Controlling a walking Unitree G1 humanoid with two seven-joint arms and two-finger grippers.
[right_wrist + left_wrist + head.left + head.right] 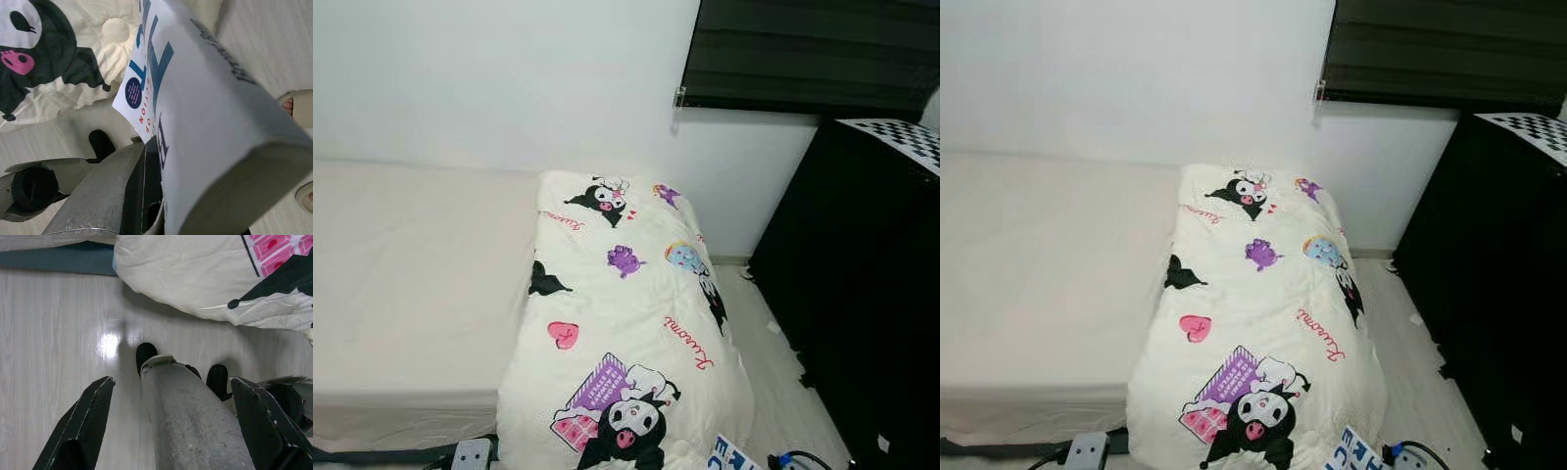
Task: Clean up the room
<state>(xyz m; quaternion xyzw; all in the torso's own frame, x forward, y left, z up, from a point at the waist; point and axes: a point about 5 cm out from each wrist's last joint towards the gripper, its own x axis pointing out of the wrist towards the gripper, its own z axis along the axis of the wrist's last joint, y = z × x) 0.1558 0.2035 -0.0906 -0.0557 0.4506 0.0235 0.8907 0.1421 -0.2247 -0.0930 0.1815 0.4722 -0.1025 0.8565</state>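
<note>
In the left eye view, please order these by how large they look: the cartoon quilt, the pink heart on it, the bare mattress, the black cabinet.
1. Bare mattress and cartoon quilt: alike, unsure.
2. Black cabinet, cut off by the edge.
3. Pink heart.

A bare beige mattress (401, 284) — a cartoon-printed white quilt (626, 323) draped over its end.

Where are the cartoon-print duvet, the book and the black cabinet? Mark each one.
cartoon-print duvet (626, 323): left eye view, on its cream middle.
book (205, 98): right wrist view, on its white cover, held by the right tool.
black cabinet (1498, 284): right eye view, on its dark front.
</note>
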